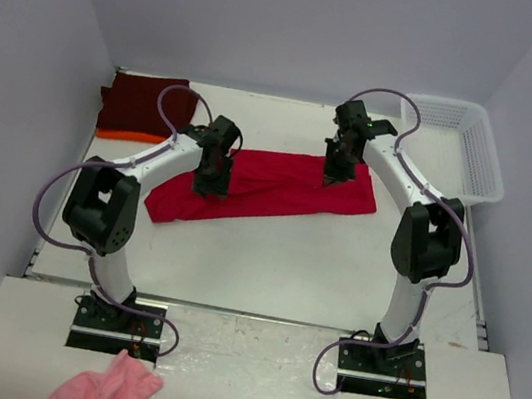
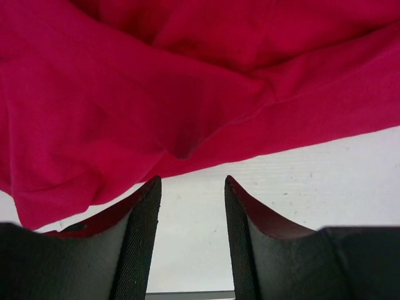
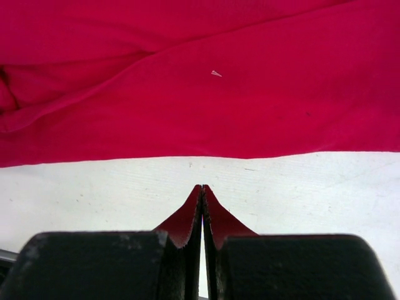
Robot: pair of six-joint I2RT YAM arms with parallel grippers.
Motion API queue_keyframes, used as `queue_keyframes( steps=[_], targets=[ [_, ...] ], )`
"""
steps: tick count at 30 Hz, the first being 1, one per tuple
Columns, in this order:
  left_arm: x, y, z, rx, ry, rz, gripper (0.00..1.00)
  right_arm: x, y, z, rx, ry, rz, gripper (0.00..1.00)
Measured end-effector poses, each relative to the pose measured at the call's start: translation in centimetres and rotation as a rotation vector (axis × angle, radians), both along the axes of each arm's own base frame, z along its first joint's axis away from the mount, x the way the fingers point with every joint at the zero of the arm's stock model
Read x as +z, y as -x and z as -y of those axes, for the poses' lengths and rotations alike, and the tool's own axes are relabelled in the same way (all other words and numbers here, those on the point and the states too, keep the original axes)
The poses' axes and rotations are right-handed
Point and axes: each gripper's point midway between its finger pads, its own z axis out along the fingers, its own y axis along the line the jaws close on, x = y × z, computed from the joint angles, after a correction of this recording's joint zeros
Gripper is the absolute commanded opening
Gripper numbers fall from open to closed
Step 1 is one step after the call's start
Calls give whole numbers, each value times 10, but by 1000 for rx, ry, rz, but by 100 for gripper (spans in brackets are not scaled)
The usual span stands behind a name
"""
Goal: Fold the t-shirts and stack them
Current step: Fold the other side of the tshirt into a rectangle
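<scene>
Two folded shirts [image 1: 139,104] are stacked at ten o'clock; by the red shirt [image 1: 278,186], left gripper [image 2: 190,181] fingers are held apart, right gripper [image 3: 202,186] fingers pressed together

Mid-table, red t-shirt [image 1: 278,189] rumpled long strip; far-left corner, maroon t-shirt [image 1: 139,104] folded atop orange t-shirt [image 1: 119,135].

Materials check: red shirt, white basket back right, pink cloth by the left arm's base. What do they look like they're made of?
Red t-shirt: soft matte knit fabric, likely cotton jersey; it lies in loose folds with no shine. Basket: white moulded plastic, probably; rigid lattice walls. Pink cloth: fluffy pile, maybe fleece or microfibre; fuzzy outline.
</scene>
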Motion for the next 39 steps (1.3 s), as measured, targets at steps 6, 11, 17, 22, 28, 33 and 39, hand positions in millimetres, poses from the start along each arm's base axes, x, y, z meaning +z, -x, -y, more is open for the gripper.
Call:
queue_keyframes(
  steps=[6,11,17,22,28,33,39],
  targets=[
    [-8,-12,4,1,-9,-6,43,19,-5,15,-33,-21,50,0],
    [-12,-19,7,2,-13,0,41,20,-5,25,-52,-27,56,0],
    [-21,-21,6,3,-27,-20,41,13,0,28,-52,-42,33,0],
    [-22,-21,5,5,-32,-19,40,15,-3,28,-54,-63,38,0],
    [-23,-22,4,4,-38,-18,31,18,-4,27,-52,-72,49,0],
    [-27,-29,2,8,-49,-16,22,19,-3,28,-55,-73,50,0],
    [-31,-36,0,17,-61,-13,15,20,-4,29,-57,-83,50,0]
  ],
)
